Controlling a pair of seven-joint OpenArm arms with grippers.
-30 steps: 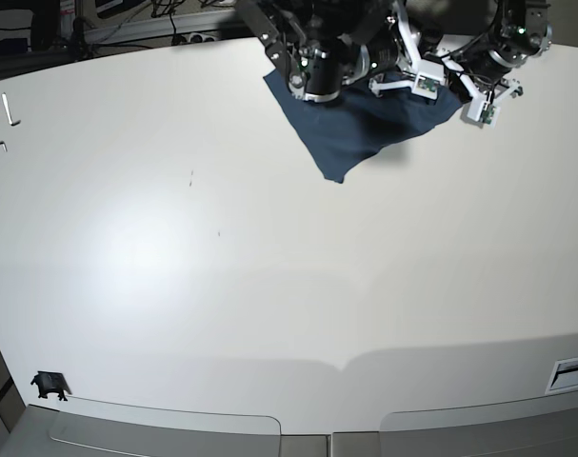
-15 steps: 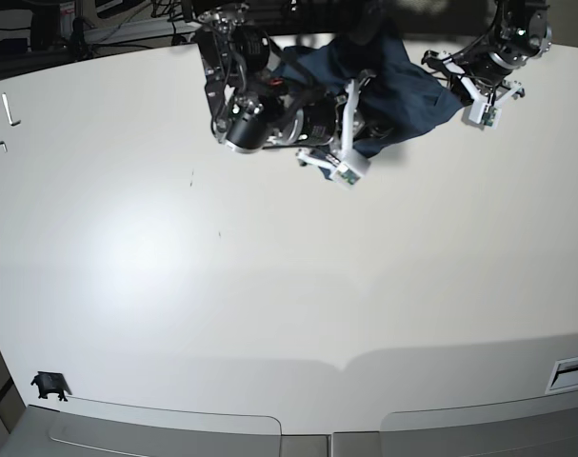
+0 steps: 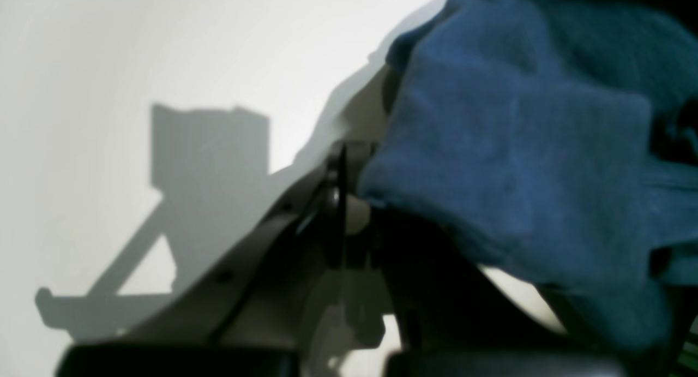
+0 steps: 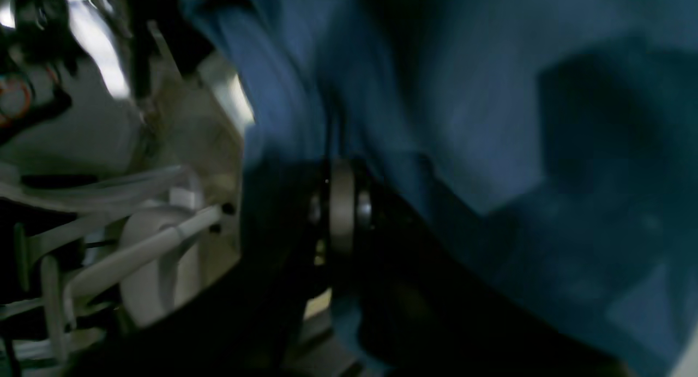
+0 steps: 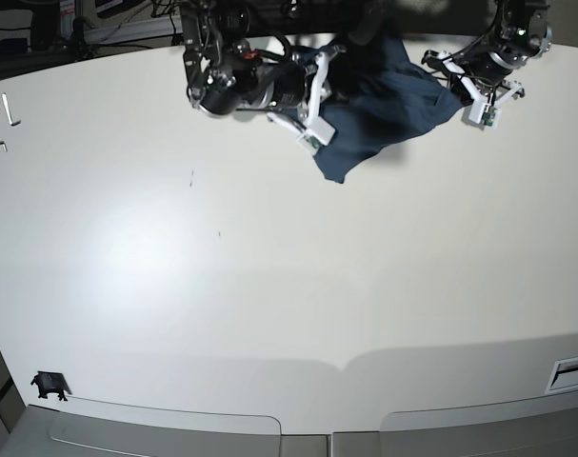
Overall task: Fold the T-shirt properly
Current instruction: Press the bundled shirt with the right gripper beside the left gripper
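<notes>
White counter (image 5: 269, 286) stretched bare before me, with the T-shirt (image 5: 384, 95) bunched at its far edge. My right hand (image 5: 317, 95) was over the shirt's left part, while my left hand (image 5: 460, 90) was just beside the cloth's other end, jaws fully closed.

A white table (image 5: 269, 286) fills the frame; a small black object (image 5: 48, 385) at lower left; a label (image 5: 569, 371) at lower right.
</notes>
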